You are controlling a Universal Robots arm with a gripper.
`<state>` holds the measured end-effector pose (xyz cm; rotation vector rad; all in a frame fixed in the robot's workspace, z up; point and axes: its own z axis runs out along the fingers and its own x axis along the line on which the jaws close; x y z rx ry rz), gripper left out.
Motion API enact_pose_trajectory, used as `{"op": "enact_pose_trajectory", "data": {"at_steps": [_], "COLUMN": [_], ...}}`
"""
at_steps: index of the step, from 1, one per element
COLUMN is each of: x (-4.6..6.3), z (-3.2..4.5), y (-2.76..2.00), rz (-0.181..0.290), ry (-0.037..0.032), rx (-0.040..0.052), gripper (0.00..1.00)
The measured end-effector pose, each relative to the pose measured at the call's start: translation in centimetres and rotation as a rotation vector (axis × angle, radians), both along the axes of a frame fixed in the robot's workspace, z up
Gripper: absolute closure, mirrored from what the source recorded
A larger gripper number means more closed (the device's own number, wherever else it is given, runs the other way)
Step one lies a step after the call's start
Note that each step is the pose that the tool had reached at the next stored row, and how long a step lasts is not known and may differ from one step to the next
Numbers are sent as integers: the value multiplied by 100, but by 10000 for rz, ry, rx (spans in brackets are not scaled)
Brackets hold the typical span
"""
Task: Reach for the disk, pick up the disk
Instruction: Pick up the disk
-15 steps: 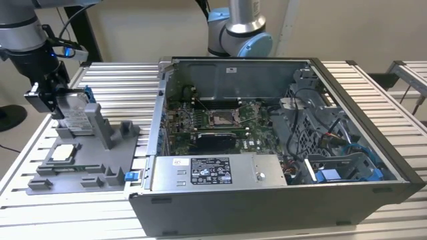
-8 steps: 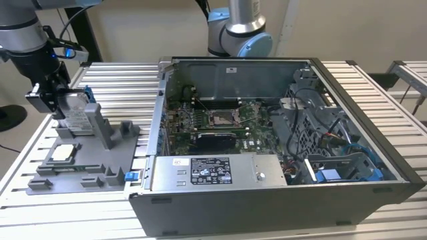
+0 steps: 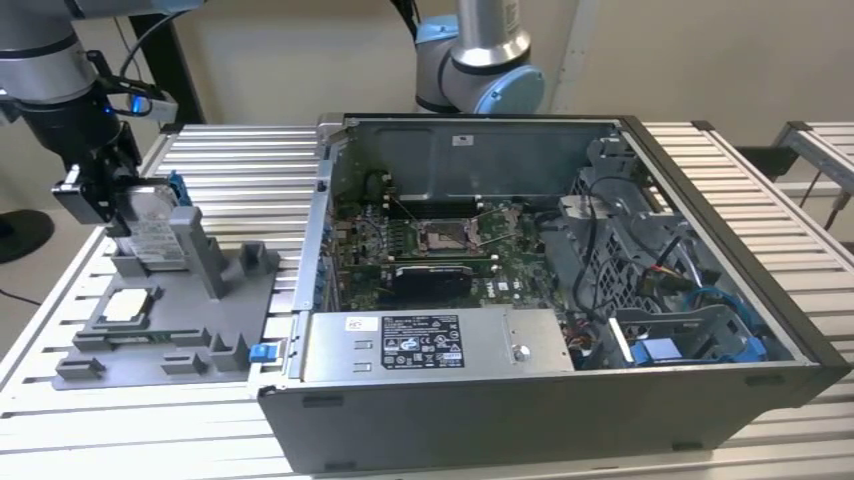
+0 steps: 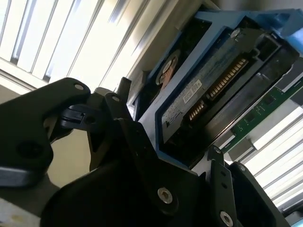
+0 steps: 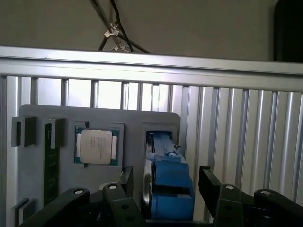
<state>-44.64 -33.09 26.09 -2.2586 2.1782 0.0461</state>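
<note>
— Where does the disk lie from you?
— Right between my fingers. It stands on edge in the grey holder on the worktop, at the exterior view's left, and its long axis looks upright, pointing back toward my wrist
— Clamped on it?
— No, I judge not. My fingers are apart, one beside each flat face, with a thin gap on both sides

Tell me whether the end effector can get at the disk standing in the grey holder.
Probably yes: the end effector straddles the disk, which stands upright in the grey holder, with its fingers apart on either side and nothing visible in between.
</note>
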Motion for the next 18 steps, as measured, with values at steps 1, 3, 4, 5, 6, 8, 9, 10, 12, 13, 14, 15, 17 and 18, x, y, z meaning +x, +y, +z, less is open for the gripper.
{"op": "enact_pose_trajectory", "data": {"at_steps": [1,3,4,5,6,8,9,10,12,13,14,15,17,18], "x": [0,0,0,0,0,0,0,0,0,0,0,0,0,0], "z": [1,1,0,0,0,0,0,-1,-1,-1,-1,-1,-1,-1], "y": [-4,-16,-26,-35,-41,-49,-49,-49,-49,-50,-50,-50,-50,-50], "rz": [-2,-5,-7,-8,-9,-13,-13,-13,-12,-12,-13,-12,-13,-12], "ry": [1,1,0,0,0,1,1,0,0,-1,0,0,0,0], "rx": [-1,-1,-1,-1,-1,-1,0,0,0,0,0,0,0,0], "gripper": [0,0,0,0,0,0,0,0,0,100,100,100,100,100]}}
